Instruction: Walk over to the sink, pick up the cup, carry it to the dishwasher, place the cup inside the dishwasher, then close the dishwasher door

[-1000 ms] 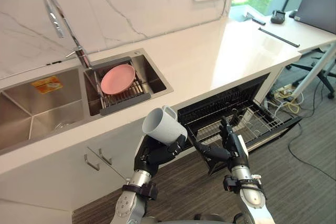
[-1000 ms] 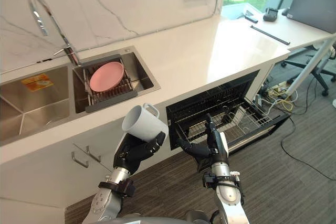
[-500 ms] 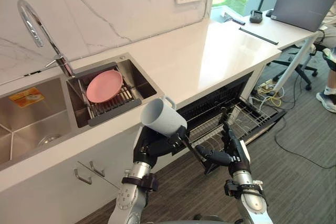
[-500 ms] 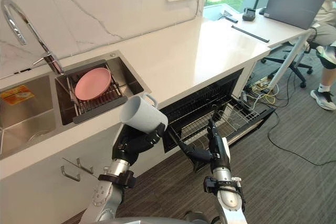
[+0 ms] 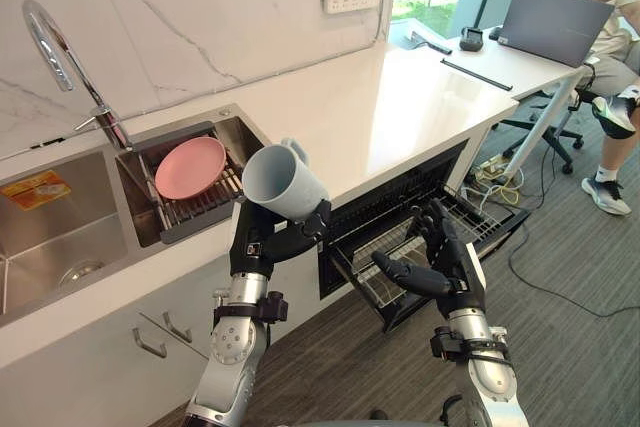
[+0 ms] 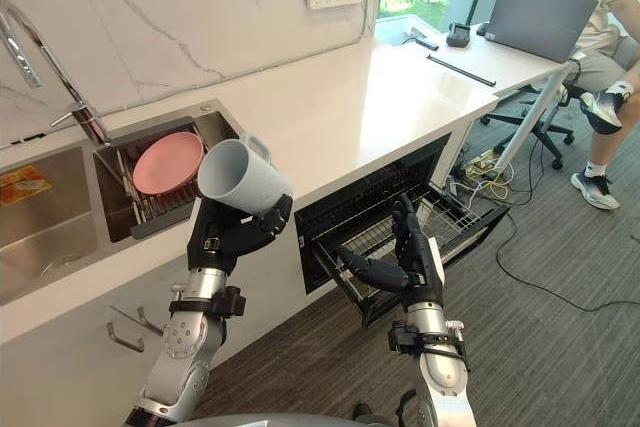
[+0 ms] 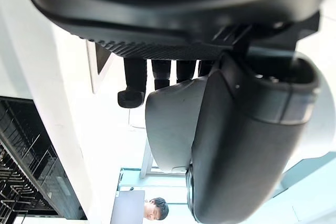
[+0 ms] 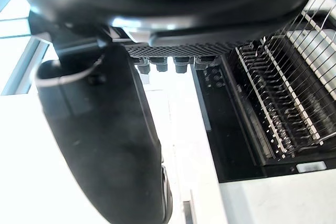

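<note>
A pale grey cup [image 5: 283, 181] is tilted on its side, mouth towards the sink, in front of the counter edge. My left hand [image 5: 272, 243] is shut on it from below; in the left wrist view the thumb [image 7: 247, 145] and fingers [image 7: 157, 72] wrap the cup [image 7: 170, 124]. My right hand [image 5: 432, 265] is open and holds nothing, above the dishwasher's pulled-out wire rack [image 5: 400, 247]. The dishwasher [image 6: 380, 212] stands open under the counter, its door [image 5: 470, 237] lowered. The rack [image 8: 283, 98] also lies past the right hand's fingers.
The steel sink [image 5: 60, 247] is at the left with a faucet [image 5: 50, 37] and a pink plate [image 5: 190, 167] on a drain rack. The white counter [image 5: 400, 107] runs right to a desk with a laptop [image 5: 555, 22]. A seated person [image 5: 610, 7] and floor cables [image 5: 540, 257] are at the right.
The whole picture has shifted, so the camera has moved towards the dishwasher. My left hand has lifted the cup higher. My right hand has risen a little over the rack.
</note>
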Robot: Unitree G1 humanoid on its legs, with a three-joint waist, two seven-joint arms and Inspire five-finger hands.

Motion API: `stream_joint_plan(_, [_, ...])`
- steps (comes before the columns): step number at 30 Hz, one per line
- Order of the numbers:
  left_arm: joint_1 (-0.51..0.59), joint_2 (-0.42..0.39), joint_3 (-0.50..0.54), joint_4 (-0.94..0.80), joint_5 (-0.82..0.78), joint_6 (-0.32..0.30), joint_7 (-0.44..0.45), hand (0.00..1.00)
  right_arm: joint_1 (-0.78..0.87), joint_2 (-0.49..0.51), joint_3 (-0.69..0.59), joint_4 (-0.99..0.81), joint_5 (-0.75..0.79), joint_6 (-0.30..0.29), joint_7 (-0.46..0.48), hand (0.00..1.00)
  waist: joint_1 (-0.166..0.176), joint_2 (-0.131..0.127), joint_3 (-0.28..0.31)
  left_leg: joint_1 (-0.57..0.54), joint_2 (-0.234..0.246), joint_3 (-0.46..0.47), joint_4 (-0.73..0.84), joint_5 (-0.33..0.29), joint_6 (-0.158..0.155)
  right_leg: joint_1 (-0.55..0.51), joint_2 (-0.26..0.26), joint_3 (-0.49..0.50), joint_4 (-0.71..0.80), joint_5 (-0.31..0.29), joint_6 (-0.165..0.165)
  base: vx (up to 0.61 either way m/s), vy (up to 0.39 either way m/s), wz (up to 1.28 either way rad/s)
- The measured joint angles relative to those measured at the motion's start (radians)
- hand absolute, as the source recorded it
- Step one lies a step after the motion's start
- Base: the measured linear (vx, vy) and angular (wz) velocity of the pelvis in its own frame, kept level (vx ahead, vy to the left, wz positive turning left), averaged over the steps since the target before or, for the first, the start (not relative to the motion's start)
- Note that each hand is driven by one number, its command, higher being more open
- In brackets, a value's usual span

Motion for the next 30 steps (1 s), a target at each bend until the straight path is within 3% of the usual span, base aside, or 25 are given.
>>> stream_joint_plan(7, [-0.113,0.014,-0.027,0.143,0.074,0.030,0.057,0.00,-0.004,0.003,0.032,-0.082,0.042,-0.022,0.090,1.00,-0.035,0.001,-0.001,0.006,-0.001,0.021,-0.002,0.002,0.003,0.012,0.001,0.021,-0.036,0.028,0.000,-0.03,-0.014,-0.10])
stream_joint_plan(13, [-0.170,0.025,-0.107,0.214,0.115,0.091,0.036,0.00,-0.024,0.001,0.069,-0.117,0.083,-0.041,0.134,1.00,-0.045,0.002,-0.001,0.007,-0.002,0.035,-0.002,0.008,0.002,0.012,0.000,0.036,-0.049,0.044,-0.001,-0.05,-0.024,-0.07])
stream_joint_plan(30, [-0.195,0.014,-0.201,0.285,0.162,0.112,-0.036,0.00,-0.034,-0.009,0.136,-0.136,0.074,-0.043,0.104,1.00,-0.061,0.003,-0.050,0.008,-0.004,0.057,-0.001,0.011,0.001,0.007,-0.002,0.055,-0.060,0.055,-0.003,-0.02,-0.017,-0.04])
